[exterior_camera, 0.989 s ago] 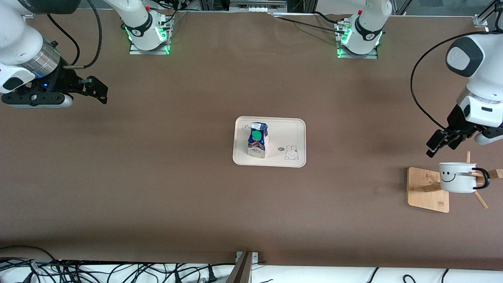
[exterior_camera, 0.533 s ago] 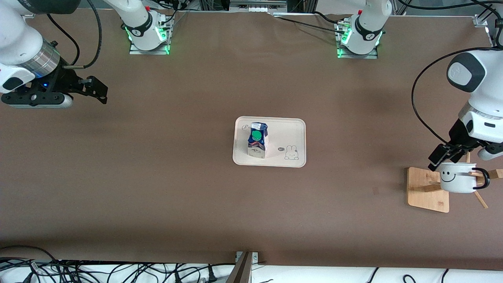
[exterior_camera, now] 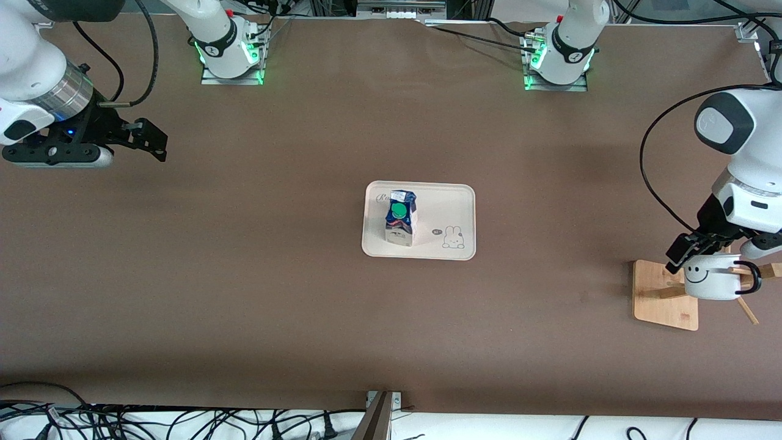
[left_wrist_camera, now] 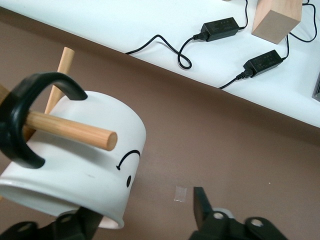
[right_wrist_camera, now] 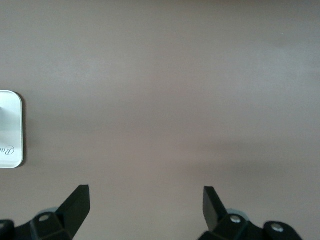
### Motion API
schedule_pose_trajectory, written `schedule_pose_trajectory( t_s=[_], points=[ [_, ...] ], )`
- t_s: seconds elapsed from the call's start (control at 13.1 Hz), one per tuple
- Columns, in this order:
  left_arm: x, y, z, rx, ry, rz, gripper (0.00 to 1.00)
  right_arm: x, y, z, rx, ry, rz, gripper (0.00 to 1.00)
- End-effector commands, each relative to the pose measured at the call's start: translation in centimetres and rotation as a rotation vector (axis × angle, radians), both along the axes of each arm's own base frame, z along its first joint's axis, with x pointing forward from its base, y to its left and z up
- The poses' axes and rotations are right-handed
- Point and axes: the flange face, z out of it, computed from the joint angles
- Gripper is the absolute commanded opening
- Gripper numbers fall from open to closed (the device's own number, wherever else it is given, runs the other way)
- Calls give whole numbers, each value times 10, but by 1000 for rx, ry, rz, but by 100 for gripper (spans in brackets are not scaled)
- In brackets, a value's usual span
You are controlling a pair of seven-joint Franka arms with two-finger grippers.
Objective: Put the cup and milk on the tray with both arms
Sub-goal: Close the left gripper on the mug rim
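While the cup (exterior_camera: 712,278) hangs by its black loop handle on a peg of the wooden stand (exterior_camera: 663,297), near the tabletop edge at the left arm's end, it has to be lifted and slid off along the peg; the peg passes through the handle. One cup and one stand are present. The left gripper (exterior_camera: 689,252) is at the cup's rim, one finger (left_wrist_camera: 75,225) at the wall and the other clear of it, jaws apart and not yet pinching. One milk (exterior_camera: 400,218) stands upright on the single tray (exterior_camera: 452,198) at the tabletop centre, leaving the rabbit end free for the cup. The right gripper (exterior_camera: 143,139) waits over bare tabletop near its own end, fingers spread.
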Motion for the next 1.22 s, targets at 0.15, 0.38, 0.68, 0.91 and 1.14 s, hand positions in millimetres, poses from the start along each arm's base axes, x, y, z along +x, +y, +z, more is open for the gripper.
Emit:
schedule_pose_trajectory(
  t_s=[0.15,0.38,0.68,0.91,1.14],
  points=[
    [6,2,9,34,-19,-71,34,1,-1,6,20,-3,-8,100],
    [5,2,10,36,-16,-76,27,1,-1,5,20,-1,-8,100],
    [3,4,8,37,-10,-77,27,2,0,7,22,-13,-8,100],
    [0,15,4,37,-5,-61,36,2,2,7,23,-18,-3,100],
    [-5,24,-7,35,13,-45,34,2,4,8,23,-19,0,100]
  ],
)
